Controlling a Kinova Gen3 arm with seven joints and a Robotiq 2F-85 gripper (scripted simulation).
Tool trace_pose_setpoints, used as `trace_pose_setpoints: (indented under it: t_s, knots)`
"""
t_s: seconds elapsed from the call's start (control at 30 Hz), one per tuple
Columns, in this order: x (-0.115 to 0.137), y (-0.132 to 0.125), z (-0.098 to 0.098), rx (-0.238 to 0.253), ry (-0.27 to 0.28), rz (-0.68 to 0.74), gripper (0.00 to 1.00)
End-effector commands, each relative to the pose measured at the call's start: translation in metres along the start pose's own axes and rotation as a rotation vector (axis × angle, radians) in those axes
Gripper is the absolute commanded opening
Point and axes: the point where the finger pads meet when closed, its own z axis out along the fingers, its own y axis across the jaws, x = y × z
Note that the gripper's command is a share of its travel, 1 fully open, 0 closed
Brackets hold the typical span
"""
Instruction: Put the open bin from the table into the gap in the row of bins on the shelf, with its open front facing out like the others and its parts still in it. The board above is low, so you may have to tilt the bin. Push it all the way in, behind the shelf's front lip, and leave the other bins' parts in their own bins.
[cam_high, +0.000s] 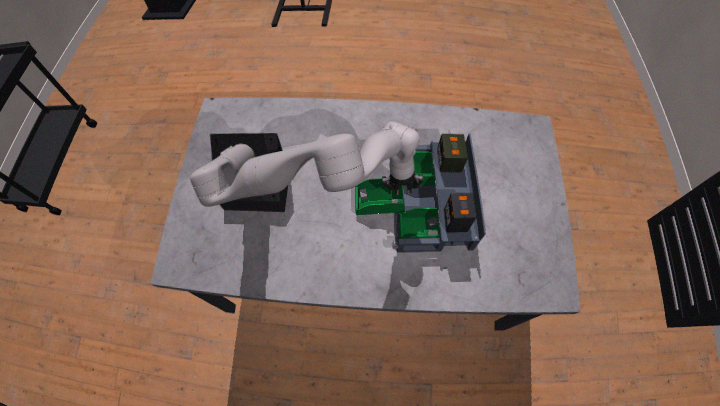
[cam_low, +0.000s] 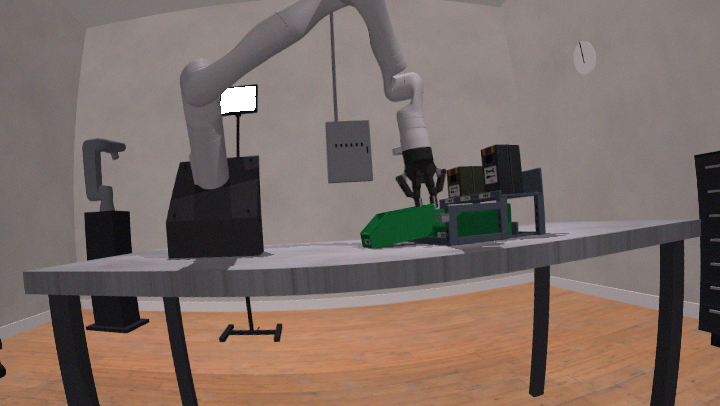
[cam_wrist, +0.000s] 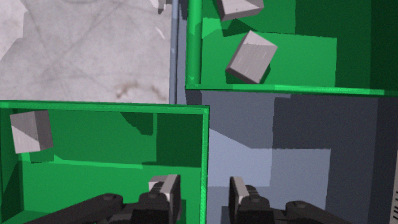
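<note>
The open green bin (cam_high: 375, 190) (cam_low: 403, 226) (cam_wrist: 100, 145) slants, its front end low at the table and its back end raised at the shelf's front edge, before the gap (cam_high: 421, 202) (cam_wrist: 300, 167). One grey part (cam_high: 363, 193) (cam_wrist: 31, 132) lies near its front; another is partly hidden by a finger. My gripper (cam_high: 404, 190) (cam_low: 426, 201) (cam_wrist: 204, 191) points down with its fingers partly open, one on each side of the bin's back wall, with space between each finger and the wall. The far neighbour bin (cam_high: 423, 162) (cam_wrist: 350, 60) and the near one (cam_high: 414, 221) stand in the row.
The blue-grey shelf (cam_high: 456, 179) (cam_low: 504, 216) has a low board above the rear of the row. On it stand an olive box (cam_high: 452, 156) (cam_low: 471, 179) and a dark box (cam_high: 461, 219) (cam_low: 509, 168), close beside my gripper. The robot's black base (cam_low: 214, 232) is at the left.
</note>
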Motion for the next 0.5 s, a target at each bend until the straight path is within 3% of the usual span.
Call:
trace_pose_setpoints:
  t_s: [0.0,0.2,0.47]
  knots:
    - [0.000,0.001,-0.001,-0.002,0.001,0.000,0.39]
    - [0.000,0.004,-0.031,-0.002,0.001,0.000,0.39]
    - [0.000,0.004,-0.031,-0.002,0.001,0.000,0.39]
